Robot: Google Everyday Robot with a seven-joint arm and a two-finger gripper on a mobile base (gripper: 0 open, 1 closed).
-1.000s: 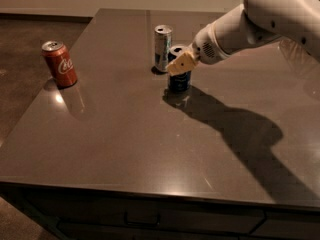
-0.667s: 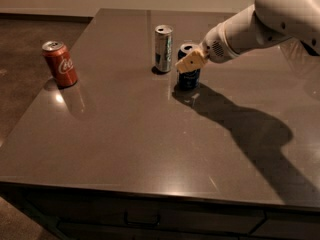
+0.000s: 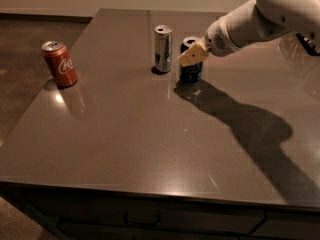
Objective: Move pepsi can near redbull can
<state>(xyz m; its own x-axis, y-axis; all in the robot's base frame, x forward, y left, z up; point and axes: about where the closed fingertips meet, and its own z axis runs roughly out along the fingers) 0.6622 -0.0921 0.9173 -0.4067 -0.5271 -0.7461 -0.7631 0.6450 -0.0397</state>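
Note:
The pepsi can (image 3: pixel 190 71), dark blue with a silver top, stands upright on the dark table (image 3: pixel 150 149), just right of the redbull can (image 3: pixel 163 48) with a small gap between them. The redbull can is tall, slim and silver. My gripper (image 3: pixel 192 51) reaches in from the upper right on a white arm and is opening around the pepsi can's upper part. One tan fingertip (image 3: pixel 193 56) shows in front of the can; the other is hidden behind it.
A red cola can (image 3: pixel 60 64) stands upright near the table's left edge. The arm casts a large shadow (image 3: pixel 250 134) across the right half of the table. The front edge of the table runs along the bottom.
My gripper has moved the pepsi can a little right and back, so it now stands beside the redbull can rather than in front of it. The other cans have not moved.

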